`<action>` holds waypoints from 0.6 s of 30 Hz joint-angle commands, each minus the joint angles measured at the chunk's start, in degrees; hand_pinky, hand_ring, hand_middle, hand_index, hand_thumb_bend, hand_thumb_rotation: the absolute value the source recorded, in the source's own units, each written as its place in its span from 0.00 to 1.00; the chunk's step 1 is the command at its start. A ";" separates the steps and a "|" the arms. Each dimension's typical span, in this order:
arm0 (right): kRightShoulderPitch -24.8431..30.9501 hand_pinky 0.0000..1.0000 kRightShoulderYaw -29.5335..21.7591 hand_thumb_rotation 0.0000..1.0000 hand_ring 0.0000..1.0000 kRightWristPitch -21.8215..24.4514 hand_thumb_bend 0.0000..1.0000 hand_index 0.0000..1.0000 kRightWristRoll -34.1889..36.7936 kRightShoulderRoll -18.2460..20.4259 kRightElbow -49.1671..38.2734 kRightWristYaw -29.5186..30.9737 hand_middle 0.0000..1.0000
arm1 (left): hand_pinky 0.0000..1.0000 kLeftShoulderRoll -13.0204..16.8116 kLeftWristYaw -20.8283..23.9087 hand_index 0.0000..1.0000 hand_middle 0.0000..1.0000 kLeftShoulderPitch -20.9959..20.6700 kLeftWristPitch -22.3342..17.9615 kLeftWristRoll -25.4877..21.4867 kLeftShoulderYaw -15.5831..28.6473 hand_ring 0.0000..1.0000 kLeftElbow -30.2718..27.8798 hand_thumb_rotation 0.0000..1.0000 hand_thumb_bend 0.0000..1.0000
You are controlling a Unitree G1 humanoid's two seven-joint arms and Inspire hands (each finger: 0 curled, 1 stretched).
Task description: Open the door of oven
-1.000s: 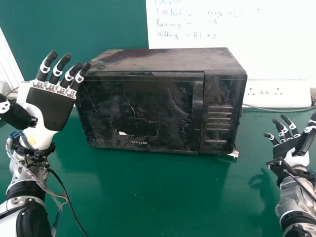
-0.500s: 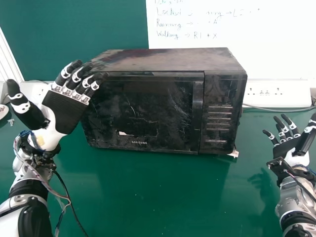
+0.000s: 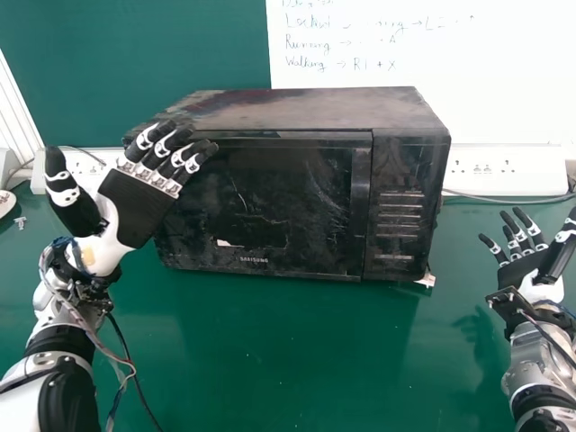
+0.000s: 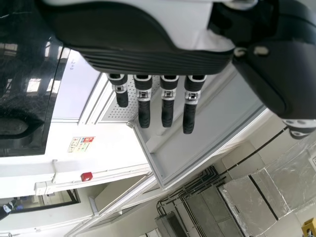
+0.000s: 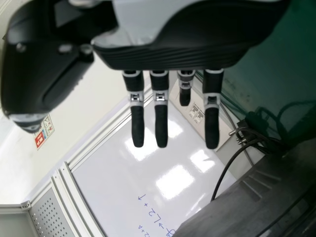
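Observation:
A black oven (image 3: 306,108) stands on the green table, its dark door (image 3: 261,207) facing the robot and closed. My left hand (image 3: 135,205) is raised at the oven's left front, fingers open and overlapping the door's upper left part; whether they touch it cannot be told. In the left wrist view the left hand (image 4: 143,59) has its fingers extended, with the glossy oven front (image 4: 24,74) beside it. My right hand (image 3: 531,261) rests apart from the oven at the right, open; in the right wrist view the right hand (image 5: 173,54) shows straight fingers, the oven's side (image 5: 242,197) nearby.
Behind the oven are a whiteboard (image 3: 504,72) and a white socket strip (image 3: 504,171) with a grey cable. Another white socket box (image 3: 81,166) stands behind the left hand. The green table (image 3: 297,360) extends in front of the oven.
My left hand has moved right and slightly lower, tilting its fingers toward the oven, while its thumb has swung upward. The right hand and the oven have stayed put.

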 commanded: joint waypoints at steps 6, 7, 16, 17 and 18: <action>0.61 0.94 -0.67 0.96 0.95 -1.21 1.00 0.97 1.29 0.60 -0.82 2.28 0.98 | 0.53 -0.27 1.03 0.68 0.75 -0.44 0.45 2.06 -0.95 0.72 1.13 0.80 0.93; 0.61 0.94 -0.76 0.96 0.96 -1.32 1.00 0.97 1.42 0.67 -0.84 2.39 0.99 | 0.54 -0.24 0.95 0.69 0.76 -0.38 0.07 2.41 -1.14 0.72 1.09 0.79 0.93; 0.46 0.98 -0.83 0.96 1.00 -1.53 1.00 1.00 1.52 0.68 -0.58 2.26 1.00 | 0.61 -0.34 0.69 0.72 0.81 -0.53 0.40 4.72 -2.65 0.77 1.63 0.79 0.95; 0.43 0.98 -0.84 0.96 1.00 -1.48 1.00 1.00 1.52 0.69 -0.58 2.09 1.00 | 0.62 -0.25 0.77 0.72 0.81 -0.55 0.75 5.12 -2.92 0.77 1.75 0.78 0.95; 0.41 0.98 -0.80 0.96 1.00 -1.46 1.00 1.00 1.49 0.69 -0.61 1.96 1.00 | 0.62 -0.12 0.86 0.73 0.82 -0.60 0.95 5.62 -3.25 0.77 1.87 0.77 0.96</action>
